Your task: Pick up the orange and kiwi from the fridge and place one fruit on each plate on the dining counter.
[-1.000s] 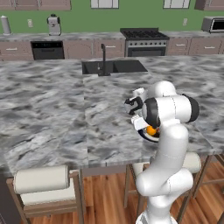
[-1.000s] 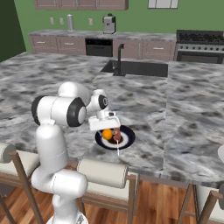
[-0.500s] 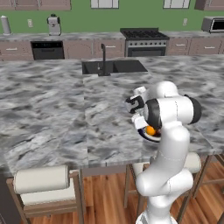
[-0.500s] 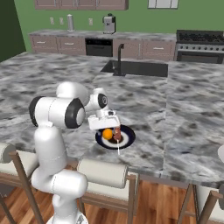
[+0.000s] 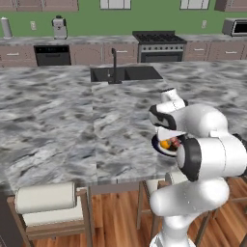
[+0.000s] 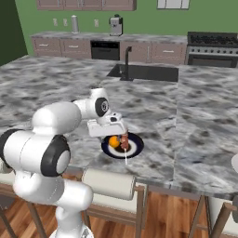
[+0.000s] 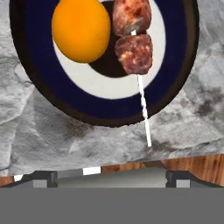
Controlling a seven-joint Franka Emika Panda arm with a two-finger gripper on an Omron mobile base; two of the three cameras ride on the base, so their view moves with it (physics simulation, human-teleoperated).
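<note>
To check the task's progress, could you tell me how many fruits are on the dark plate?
1: the orange lies on the dark plate, beside the meat skewer. No kiwi is visible there.

1. The pincer (image 6: 120, 135) now stands with its jaws spread wide and off the fruit.
2. The orange lies on the dark plate (image 6: 135, 149) near the tabletop's (image 6: 195, 139) front edge, just beside the meat skewer (image 6: 124, 142).
3. The arm's wrist has lifted slightly above the plate since the earlier views.
</note>
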